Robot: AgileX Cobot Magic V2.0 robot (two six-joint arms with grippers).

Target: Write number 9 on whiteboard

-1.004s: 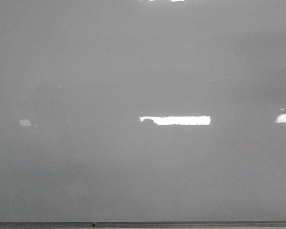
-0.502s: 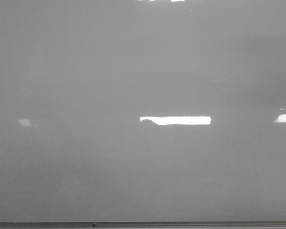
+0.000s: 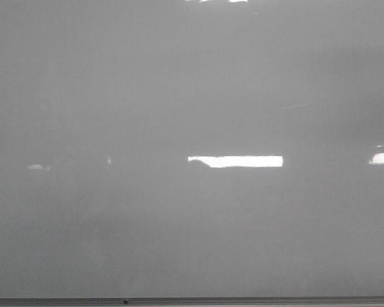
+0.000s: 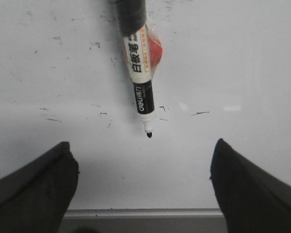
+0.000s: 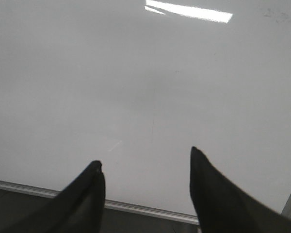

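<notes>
The whiteboard fills the front view, glossy pale grey; no number 9 shows on it in any view. In the left wrist view a white marker with a black printed band and black rear end is held up off the whiteboard, uncapped, its black tip pointing toward my left gripper. That gripper is wide open and empty, its fingers either side of the tip and apart from it. My right gripper is open and empty above bare whiteboard. Neither gripper shows in the front view.
A thin grey metal edge strip runs along the board's near side, also seen in the left wrist view and the right wrist view. Small black smudges dot the board around the marker. Bright light reflections lie on the surface.
In the front view the small reflection at the left has shrunk and dimmed, and a tiny glint has appeared to its right. Nothing else has changed.
</notes>
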